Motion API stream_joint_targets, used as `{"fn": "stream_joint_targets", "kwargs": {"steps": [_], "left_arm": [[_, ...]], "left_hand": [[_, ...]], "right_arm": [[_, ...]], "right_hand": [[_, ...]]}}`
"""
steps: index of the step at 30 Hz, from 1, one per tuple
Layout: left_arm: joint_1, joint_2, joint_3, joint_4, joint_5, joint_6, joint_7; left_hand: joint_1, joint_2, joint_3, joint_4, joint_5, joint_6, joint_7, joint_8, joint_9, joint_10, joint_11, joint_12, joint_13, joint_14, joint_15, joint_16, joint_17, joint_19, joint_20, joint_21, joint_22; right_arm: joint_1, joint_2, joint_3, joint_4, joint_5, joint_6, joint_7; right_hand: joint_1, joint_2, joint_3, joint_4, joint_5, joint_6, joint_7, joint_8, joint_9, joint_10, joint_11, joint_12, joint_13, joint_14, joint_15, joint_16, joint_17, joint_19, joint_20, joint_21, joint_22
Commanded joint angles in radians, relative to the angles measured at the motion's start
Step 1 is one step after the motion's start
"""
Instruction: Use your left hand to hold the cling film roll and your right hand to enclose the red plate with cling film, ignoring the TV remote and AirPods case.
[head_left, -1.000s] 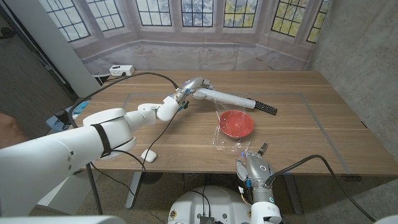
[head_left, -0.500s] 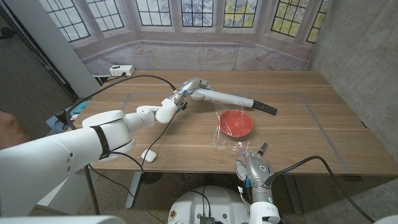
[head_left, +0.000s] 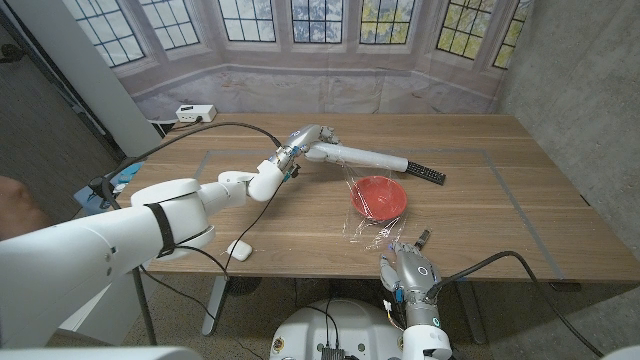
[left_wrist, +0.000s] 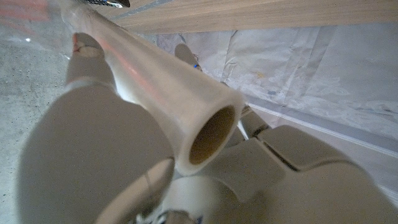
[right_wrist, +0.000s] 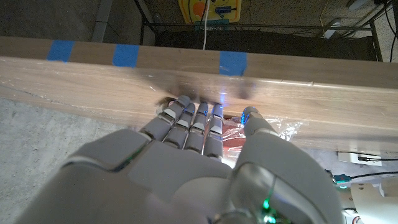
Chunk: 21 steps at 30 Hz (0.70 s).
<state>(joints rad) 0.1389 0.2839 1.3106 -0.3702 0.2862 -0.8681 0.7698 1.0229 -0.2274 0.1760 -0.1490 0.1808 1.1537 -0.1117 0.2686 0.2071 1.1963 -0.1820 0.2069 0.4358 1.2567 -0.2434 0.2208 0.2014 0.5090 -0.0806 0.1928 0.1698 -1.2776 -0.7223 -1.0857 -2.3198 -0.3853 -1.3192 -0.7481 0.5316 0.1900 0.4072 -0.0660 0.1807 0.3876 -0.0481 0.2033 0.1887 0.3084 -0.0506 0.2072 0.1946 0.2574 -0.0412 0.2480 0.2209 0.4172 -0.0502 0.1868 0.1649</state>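
The left hand (head_left: 308, 139) grips one end of the cling film roll (head_left: 368, 156), fingers wrapped round the tube; the left wrist view shows the hollow core (left_wrist: 211, 134) between them. Compared with 1 s ago, this hand and the roll sit a little higher and further back over the table (head_left: 520, 200). The film sheet (head_left: 358, 205) now stretches more steeply from the roll down over the red plate (head_left: 379, 197), which rests where it was, mid-table. The right hand (head_left: 407, 265) stays at the near table edge, fingers partly open on the sheet's crinkled near end. The TV remote (head_left: 428, 173) lies beyond the plate, beside the roll's far end; the AirPods case (head_left: 239, 249) sits near the front left edge.
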Motion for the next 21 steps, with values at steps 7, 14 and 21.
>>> {"fn": "stream_joint_targets", "kwargs": {"steps": [7,14,21], "left_arm": [[0.002,0.011,0.014,-0.002,0.040,-0.026,0.086],[0.007,0.021,0.013,-0.002,0.050,-0.031,0.109],[0.015,0.028,0.002,-0.001,0.029,-0.034,0.080]], "left_hand": [[0.325,0.330,-0.002,0.002,0.000,-0.024,-0.017,-0.006,0.002,-0.039,0.005,-0.013,-0.006,-0.049,0.001,-0.021,-0.002,-0.012,-0.006,0.000,0.005],[0.318,0.333,-0.006,0.006,0.000,-0.050,-0.020,-0.017,0.002,-0.064,0.000,-0.018,-0.012,-0.071,0.002,-0.021,0.001,-0.015,-0.007,0.000,0.005],[0.251,0.342,-0.019,0.036,0.000,-0.143,-0.028,-0.053,0.001,-0.158,-0.013,-0.033,-0.036,-0.199,0.022,-0.055,-0.022,-0.025,-0.001,0.000,0.003]], "right_arm": [[-0.008,-0.019,-0.003,-0.016,-0.008,-0.009,0.000],[0.002,-0.021,-0.010,-0.021,-0.009,-0.024,0.007],[0.027,-0.023,-0.031,-0.028,-0.013,-0.051,0.016]], "right_hand": [[-0.002,-0.011,0.006,-0.010,-0.004,0.007,0.004,-0.004,0.005,0.007,0.004,-0.003,0.002,0.011,-0.068,0.001,-0.003,0.014,-0.048,0.007,0.002],[-0.001,-0.017,0.004,-0.015,-0.004,0.006,0.005,-0.006,0.005,0.006,0.007,-0.003,0.002,0.008,-0.066,-0.002,-0.004,0.014,-0.043,0.007,0.002],[0.004,-0.033,-0.003,-0.031,-0.006,-0.021,0.021,-0.017,0.004,-0.015,0.017,-0.009,0.002,-0.007,-0.047,-0.014,-0.011,0.017,-0.020,0.006,0.002]]}}
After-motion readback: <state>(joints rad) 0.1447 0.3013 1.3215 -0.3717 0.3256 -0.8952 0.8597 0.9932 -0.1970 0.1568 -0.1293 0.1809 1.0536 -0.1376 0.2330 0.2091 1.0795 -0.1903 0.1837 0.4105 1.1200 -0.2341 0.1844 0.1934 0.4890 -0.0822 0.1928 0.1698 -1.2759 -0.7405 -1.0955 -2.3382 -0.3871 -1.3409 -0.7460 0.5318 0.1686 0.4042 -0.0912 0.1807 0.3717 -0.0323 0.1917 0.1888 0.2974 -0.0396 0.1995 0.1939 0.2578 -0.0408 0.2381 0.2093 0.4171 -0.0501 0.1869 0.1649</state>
